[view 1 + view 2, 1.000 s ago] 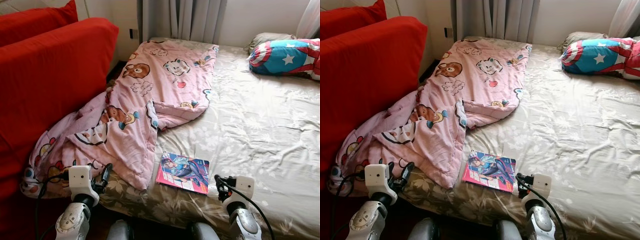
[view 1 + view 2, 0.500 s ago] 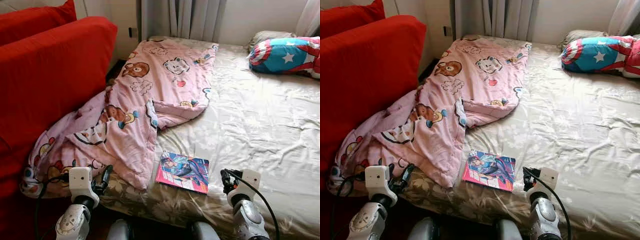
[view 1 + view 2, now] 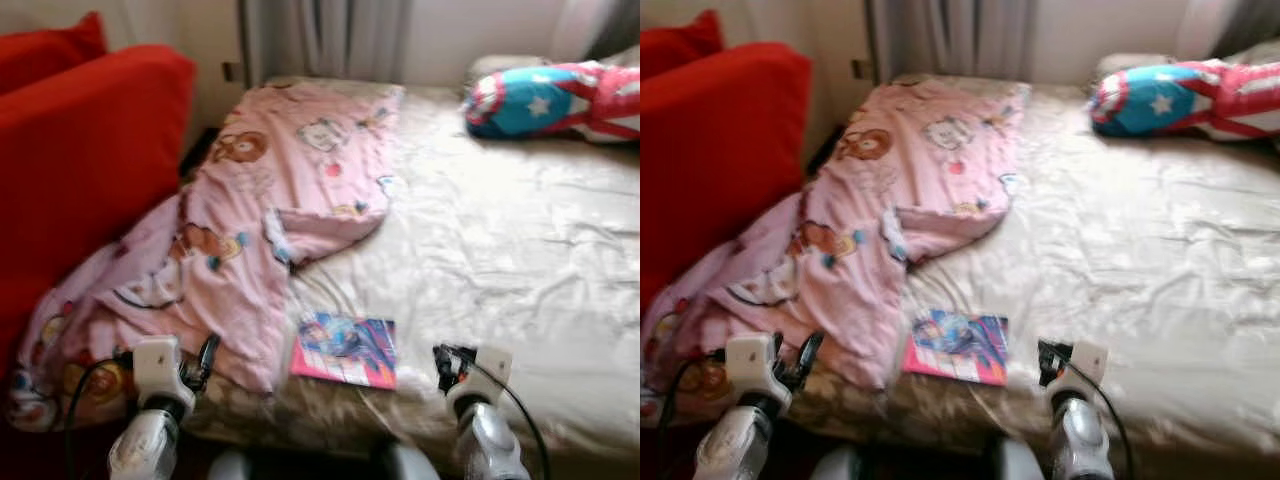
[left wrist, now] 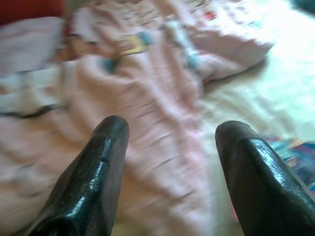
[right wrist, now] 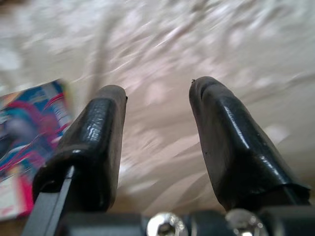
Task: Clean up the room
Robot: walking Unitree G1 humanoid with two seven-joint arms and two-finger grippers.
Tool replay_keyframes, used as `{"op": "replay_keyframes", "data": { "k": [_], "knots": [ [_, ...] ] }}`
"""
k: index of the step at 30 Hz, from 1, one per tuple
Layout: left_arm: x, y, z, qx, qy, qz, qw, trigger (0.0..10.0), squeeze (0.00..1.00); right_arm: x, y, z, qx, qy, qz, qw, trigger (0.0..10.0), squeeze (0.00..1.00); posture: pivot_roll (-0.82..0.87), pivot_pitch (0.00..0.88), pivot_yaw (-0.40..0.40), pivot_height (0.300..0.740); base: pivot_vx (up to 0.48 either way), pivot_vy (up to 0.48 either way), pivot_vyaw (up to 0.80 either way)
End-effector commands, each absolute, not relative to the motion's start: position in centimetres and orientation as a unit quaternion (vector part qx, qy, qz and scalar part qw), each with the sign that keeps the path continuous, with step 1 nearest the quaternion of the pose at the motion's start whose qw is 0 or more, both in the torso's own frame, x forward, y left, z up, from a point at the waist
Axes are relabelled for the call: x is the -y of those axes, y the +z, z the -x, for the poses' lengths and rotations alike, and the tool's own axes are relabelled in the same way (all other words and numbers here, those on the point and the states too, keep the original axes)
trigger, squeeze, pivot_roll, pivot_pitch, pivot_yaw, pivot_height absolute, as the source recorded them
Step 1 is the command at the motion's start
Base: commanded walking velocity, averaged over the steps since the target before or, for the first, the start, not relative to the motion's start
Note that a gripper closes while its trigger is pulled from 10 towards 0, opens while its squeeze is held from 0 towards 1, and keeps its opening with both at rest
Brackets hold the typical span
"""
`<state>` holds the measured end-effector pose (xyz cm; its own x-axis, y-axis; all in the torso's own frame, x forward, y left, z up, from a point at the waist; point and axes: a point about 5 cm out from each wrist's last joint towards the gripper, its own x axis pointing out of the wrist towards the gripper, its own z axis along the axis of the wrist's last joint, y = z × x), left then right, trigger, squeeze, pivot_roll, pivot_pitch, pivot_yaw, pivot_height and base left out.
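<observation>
Whole view slides over compared with half a second back and goes blurry, so that's my whole body turning, not the stuff on the bed moving; the book, blanket and pillow all sit in the same relation to each other.

So the comic book (image 3: 345, 349) is the obvious cleanup item here. It lies flat, cover up, near the foot edge of the bed (image 3: 520, 250), just beside the loose corner of the pink cartoon blanket (image 3: 270, 210). My guess is it just got dropped there after reading, since nothing props it up and it isn't tucked under the blanket.

Right gripper (image 5: 157, 128) hovers over the sheet just to the right of the book, fingers spread apart and holding nothing. In its wrist view the book's edge is off to one side, so it isn't lined up for a grab yet. Left gripper (image 4: 170, 147) is also released and empty, pointing at the blanket heap, book corner peeking at the edge.

Blanket's bunched up and spilling off the left side of the bed against the red sofa (image 3: 90, 170), probably kicked off. That'll need straightening too, I reckon. Star-patterned pillow (image 3: 545, 98) sits up at the head end, well apart from everything, with grey curtains (image 3: 330, 35) behind.
</observation>
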<state>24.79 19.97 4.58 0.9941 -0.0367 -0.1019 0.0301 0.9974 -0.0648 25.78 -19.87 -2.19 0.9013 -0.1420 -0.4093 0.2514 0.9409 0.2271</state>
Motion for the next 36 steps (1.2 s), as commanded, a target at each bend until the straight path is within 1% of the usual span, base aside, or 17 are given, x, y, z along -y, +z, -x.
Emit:
{"op": "replay_keyframes", "data": {
  "k": [1, 5, 11, 17, 18, 19, 20, 21, 26, 30, 36],
  "knots": [
    [-21.1, 4.4, -24.3, -0.061, -0.002, 0.023, 0.998, 10.0, 0.00, 19.0, -1.8, -26.4, -0.190, -0.092, -0.144, 0.967, 10.0, 0.00, 0.08, 0.118, -0.047, 0.623, 0.319, 0.000, 0.00],
    [-21.1, 4.4, -24.1, -0.062, 0.001, 0.022, 0.998, 10.0, 0.00, 18.8, -1.8, -26.5, -0.192, -0.088, -0.145, 0.967, 10.0, 0.00, 0.08, 0.123, -0.048, 0.623, 0.266, 0.000, 0.00],
    [-21.1, 4.4, -23.9, -0.061, 0.002, 0.022, 0.998, 10.0, 0.00, 17.6, -2.0, -26.7, -0.213, -0.032, -0.149, 0.965, 10.0, 0.00, 0.08, 0.129, -0.047, 0.623, 0.000, 0.000, 0.00],
    [-21.2, 4.5, -23.8, -0.061, 0.003, 0.021, 0.998, 10.0, 0.00, 16.8, -2.4, -26.7, -0.239, -0.009, -0.154, 0.959, 10.0, 0.00, 0.10, 0.144, -0.048, 0.623, 0.000, 0.000, 0.00],
    [-21.2, 4.6, -23.8, -0.061, 0.003, 0.021, 0.998, 10.0, 0.00, 16.6, -2.5, -26.7, -0.246, -0.004, -0.159, 0.956, 10.0, 0.13, 0.11, 0.147, -0.050, 0.623, 0.000, 0.000, 0.00],
    [-21.2, 4.6, -23.8, -0.061, 0.003, 0.021, 0.998, 10.0, 0.00, 16.6, -2.5, -26.7, -0.246, -0.004, -0.159, 0.956, 10.0, 0.13, 0.11, 0.147, -0.050, 0.623, 0.000, 0.000, 0.00],
    [-21.2, 4.6, -23.8, -0.060, 0.002, 0.021, 0.998, 10.0, 0.00, 16.5, -2.5, -26.7, -0.251, -0.001, -0.162, 0.954, 10.0, 0.93, 0.11, 0.148, -0.051, 0.623, 0.000, 0.000, 0.00],
    [-21.2, 4.7, -23.9, -0.059, 0.002, 0.020, 0.998, 10.0, 0.00, 16.4, -2.5, -26.9, -0.256, -0.002, -0.166, 0.952, 10.0, 1.00, 0.13, 0.153, -0.051, 0.623, 0.000, 0.000, 0.00],
    [-21.2, 4.9, -23.9, -0.058, 0.001, 0.019, 0.998, 10.0, 0.00, 16.3, -2.5, -27.0, -0.264, -0.006, -0.171, 0.949, 10.0, 1.00, 0.13, 0.153, -0.051, 0.623, 0.000, 0.000, 0.00],
    [-21.3, 5.5, -23.9, -0.052, -0.001, 0.014, 0.999, 10.0, 0.00, 15.8, -2.2, -27.7, -0.274, -0.014, -0.182, 0.944, 10.0, 1.00, 0.16, 0.173, -0.042, 0.623, 0.000, 0.000, 0.00],
    [-21.5, 5.6, -23.3, -0.054, -0.001, 0.011, 0.998, 10.0, 0.00, 15.8, -2.1, -27.8, -0.271, -0.027, -0.198, 0.941, 10.0, 1.00, 0.17, 0.195, -0.038, 0.623, 0.000, 0.000, 0.00]
  ]
}}
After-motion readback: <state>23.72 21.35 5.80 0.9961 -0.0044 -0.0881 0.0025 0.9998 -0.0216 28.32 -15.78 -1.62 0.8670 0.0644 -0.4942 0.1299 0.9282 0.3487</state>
